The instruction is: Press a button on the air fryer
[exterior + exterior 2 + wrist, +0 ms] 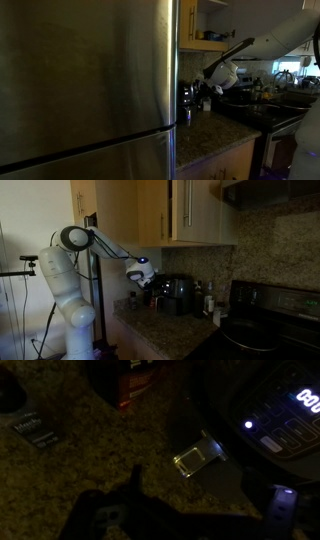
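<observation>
The air fryer (178, 293) is a small dark glossy appliance on the granite counter, beside the fridge in an exterior view (187, 100). In the wrist view its control panel (283, 422) with a lit display and a blue dot sits at the upper right, and a chrome-edged part (197, 458) glints in front of it. My gripper (143, 276) hovers above the counter just beside the fryer, also seen in an exterior view (216, 80). In the wrist view its two dark fingers (205, 508) stand apart and hold nothing. They touch nothing.
A huge brushed-steel fridge (85, 85) stands against the counter (212, 132). A black stove (262, 320) with pots is beyond the fryer. Wooden cabinets (185, 210) hang overhead. A red-labelled container (135, 385) and a dark-capped jar stand on the counter.
</observation>
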`<state>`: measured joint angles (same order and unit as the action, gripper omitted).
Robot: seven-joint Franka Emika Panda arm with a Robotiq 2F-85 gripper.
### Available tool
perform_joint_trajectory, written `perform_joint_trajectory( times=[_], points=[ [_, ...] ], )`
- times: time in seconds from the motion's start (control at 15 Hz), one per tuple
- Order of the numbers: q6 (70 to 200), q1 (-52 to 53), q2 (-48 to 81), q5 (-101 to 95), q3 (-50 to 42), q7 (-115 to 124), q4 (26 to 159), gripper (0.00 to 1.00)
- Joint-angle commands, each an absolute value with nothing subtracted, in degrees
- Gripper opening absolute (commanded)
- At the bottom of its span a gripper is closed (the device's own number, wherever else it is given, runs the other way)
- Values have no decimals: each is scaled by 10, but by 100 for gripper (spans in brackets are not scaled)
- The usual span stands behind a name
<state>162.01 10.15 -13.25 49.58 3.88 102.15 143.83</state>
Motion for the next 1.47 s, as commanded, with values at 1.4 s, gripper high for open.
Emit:
perform_joint_trajectory(
  times=[1.4],
  points=[
    [1647,133,-48,782,74,1106,1359,100]
  ],
)
